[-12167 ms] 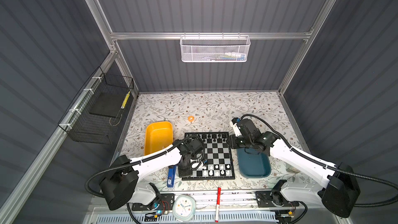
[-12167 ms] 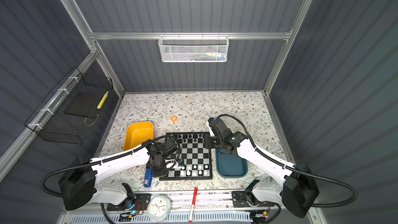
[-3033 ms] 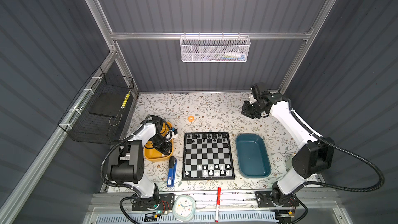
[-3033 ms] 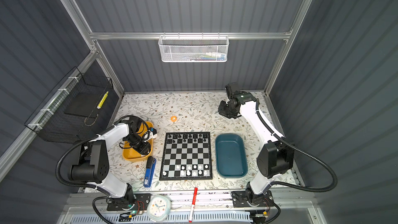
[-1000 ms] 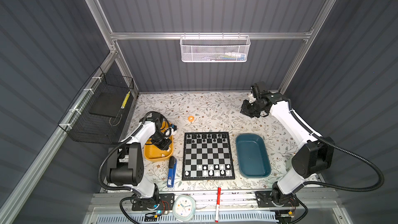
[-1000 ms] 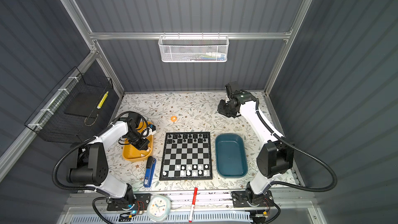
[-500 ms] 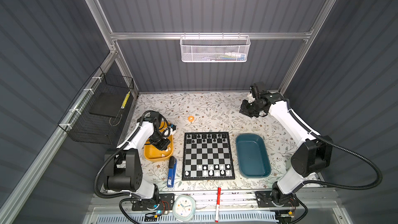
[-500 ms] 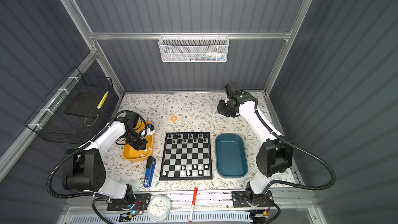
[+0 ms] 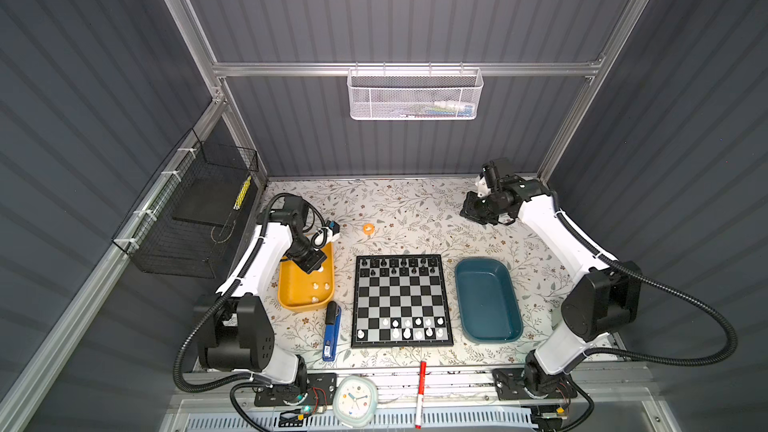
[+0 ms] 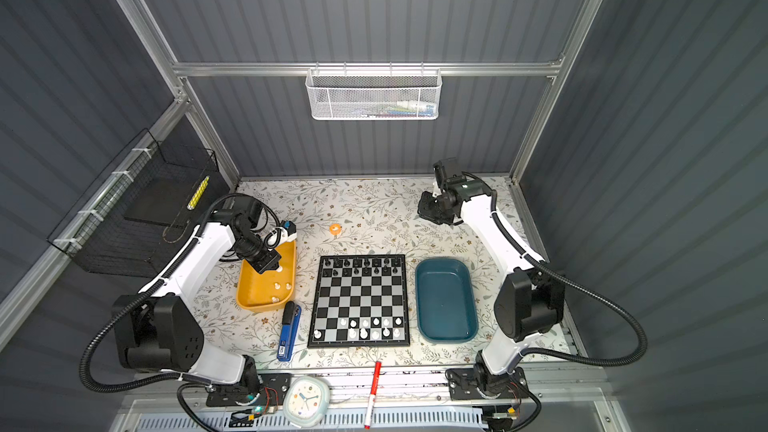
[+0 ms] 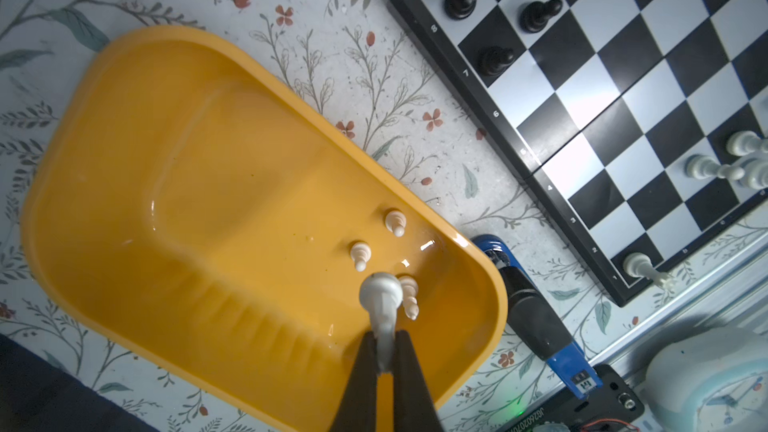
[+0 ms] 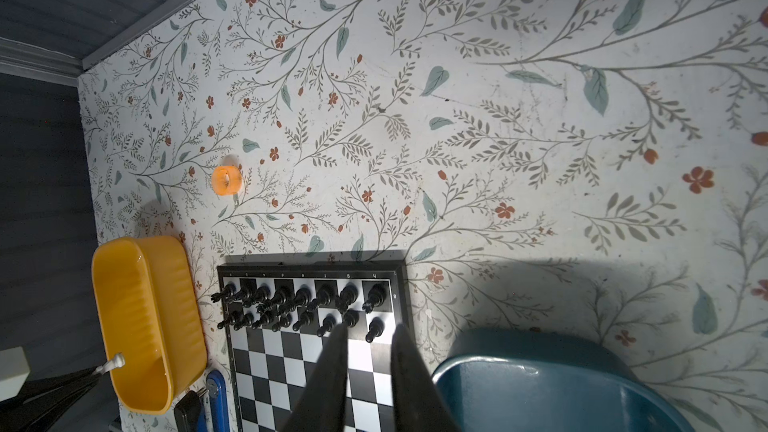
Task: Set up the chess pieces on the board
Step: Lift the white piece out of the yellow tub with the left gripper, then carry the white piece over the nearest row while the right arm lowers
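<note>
White piece [image 11: 380, 292] is now lifting out of the yellow tray [image 11: 166, 160], pinched in the left gripper [image 11: 385, 342], likely bound for the board [image 11: 623, 89]; right gripper [image 12: 370, 328] is waiting, jaws slightly apart, empty

In both top views the chess pieces [image 9: 407, 333] on the board [image 9: 401, 301] are too small to be told by kind; in the left wrist view the held white piece [image 11: 380, 292] is blurred and its gripped end is hidden inside the left gripper [image 11: 384, 338]
</note>
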